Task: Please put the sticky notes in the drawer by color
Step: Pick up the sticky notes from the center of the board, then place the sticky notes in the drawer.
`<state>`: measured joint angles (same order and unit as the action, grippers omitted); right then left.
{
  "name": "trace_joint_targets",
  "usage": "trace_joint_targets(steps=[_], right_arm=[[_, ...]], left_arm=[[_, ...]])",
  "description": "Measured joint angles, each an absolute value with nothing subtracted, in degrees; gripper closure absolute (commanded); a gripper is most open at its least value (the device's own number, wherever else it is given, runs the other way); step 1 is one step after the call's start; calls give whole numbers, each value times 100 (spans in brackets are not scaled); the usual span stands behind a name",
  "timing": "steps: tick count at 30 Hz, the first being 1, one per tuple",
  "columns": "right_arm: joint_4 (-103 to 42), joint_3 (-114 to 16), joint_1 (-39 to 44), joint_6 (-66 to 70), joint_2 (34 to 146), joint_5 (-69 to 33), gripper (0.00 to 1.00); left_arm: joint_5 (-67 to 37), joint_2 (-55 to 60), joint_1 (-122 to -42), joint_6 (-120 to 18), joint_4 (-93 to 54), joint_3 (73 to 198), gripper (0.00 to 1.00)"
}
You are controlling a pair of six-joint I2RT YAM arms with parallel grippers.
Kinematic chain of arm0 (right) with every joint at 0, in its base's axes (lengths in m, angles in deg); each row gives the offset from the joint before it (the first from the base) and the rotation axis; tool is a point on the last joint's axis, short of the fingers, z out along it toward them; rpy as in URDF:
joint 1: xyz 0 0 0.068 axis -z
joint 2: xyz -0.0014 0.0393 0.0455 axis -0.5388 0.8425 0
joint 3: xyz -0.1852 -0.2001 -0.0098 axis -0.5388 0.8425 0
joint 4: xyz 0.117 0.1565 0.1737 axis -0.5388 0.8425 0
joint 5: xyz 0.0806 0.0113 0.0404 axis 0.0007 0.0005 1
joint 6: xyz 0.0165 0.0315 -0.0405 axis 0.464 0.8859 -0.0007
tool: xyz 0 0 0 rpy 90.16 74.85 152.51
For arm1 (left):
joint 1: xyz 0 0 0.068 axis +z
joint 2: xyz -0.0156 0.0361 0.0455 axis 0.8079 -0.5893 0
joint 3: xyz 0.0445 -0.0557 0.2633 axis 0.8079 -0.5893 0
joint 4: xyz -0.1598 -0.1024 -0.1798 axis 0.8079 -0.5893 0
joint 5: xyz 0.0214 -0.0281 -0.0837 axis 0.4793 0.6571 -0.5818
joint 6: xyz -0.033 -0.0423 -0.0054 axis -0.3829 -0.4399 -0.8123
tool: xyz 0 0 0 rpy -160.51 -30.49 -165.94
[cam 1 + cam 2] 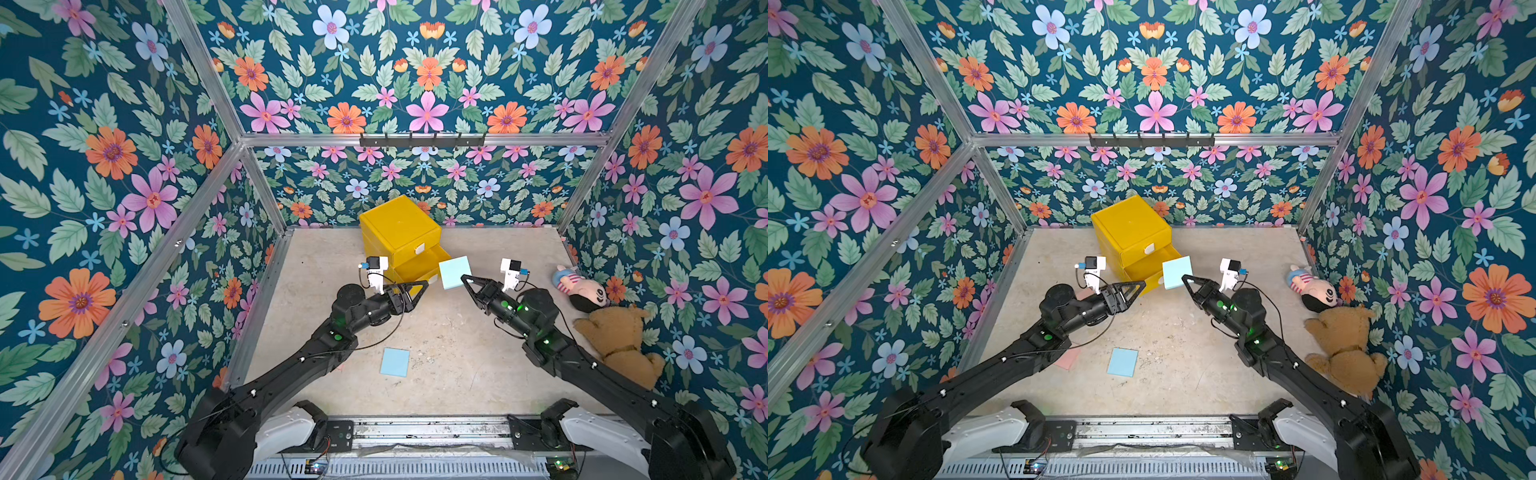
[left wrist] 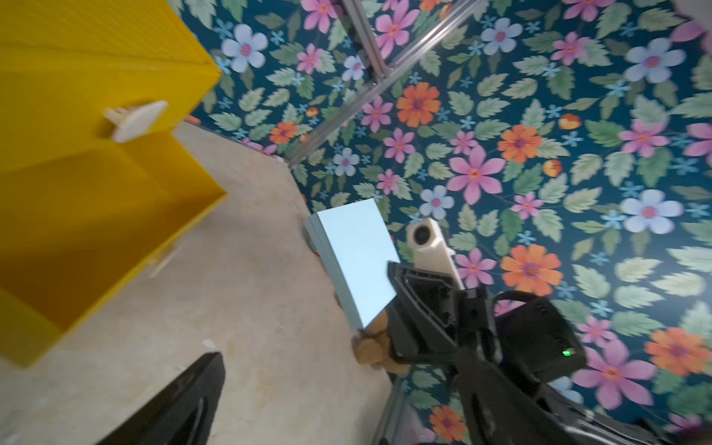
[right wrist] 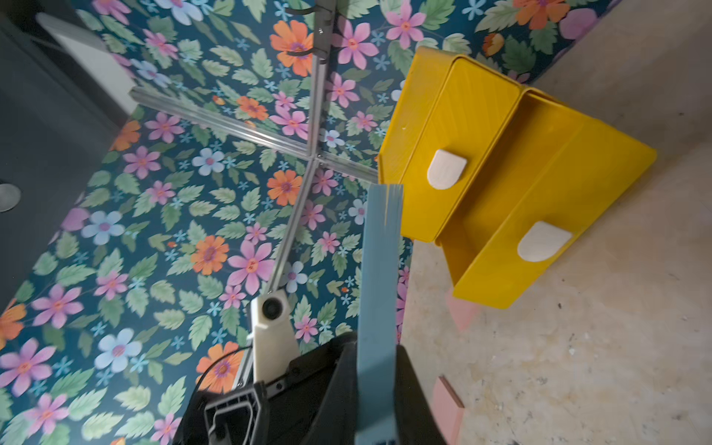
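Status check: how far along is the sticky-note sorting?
Done: the bottom drawer is pulled open, with no pad visible inside. In hand: the right gripper is shut on a light blue pad beside it; the left gripper is open and empty. Left: a second blue pad and pink pads lie on the table; no yellow-orange ones are in view.

The beige table [image 1: 457, 365] bears a yellow drawer cabinet [image 1: 399, 232] just beyond both jaws, a blue pad [image 1: 395, 362] and a pink pad [image 1: 1068, 358] flat on the near side of them, and a doll [image 1: 577, 286] and a teddy bear [image 1: 619, 340] outside the right jaws.
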<state>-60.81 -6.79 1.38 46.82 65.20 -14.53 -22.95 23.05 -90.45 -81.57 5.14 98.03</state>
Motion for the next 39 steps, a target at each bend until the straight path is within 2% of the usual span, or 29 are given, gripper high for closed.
trace_joint_targets(steps=[4,8,16,22,31,39], right_arm=[[-5285,-1588,142,4672,7370,-1541,100],[-4623,-2495,153,4680,8198,-1569,100],[-3770,-3854,175,4696,9523,-1587,100],[-3567,-4414,216,4700,10244,-1539,100],[-3495,-4552,227,4938,10543,-1453,100],[-3517,-4180,223,5043,9951,-1475,100]], left_arm=[[-1276,2596,-8951,-7515,-587,9846,0],[-817,2684,-8957,-7163,-1250,9986,0],[-564,2734,-8955,-6940,-1610,9927,0],[-586,2767,-8955,-6944,-1700,9831,0],[-623,2847,-8955,-6942,-1700,9829,0],[-693,2701,-8955,-6938,-1693,9833,0]])
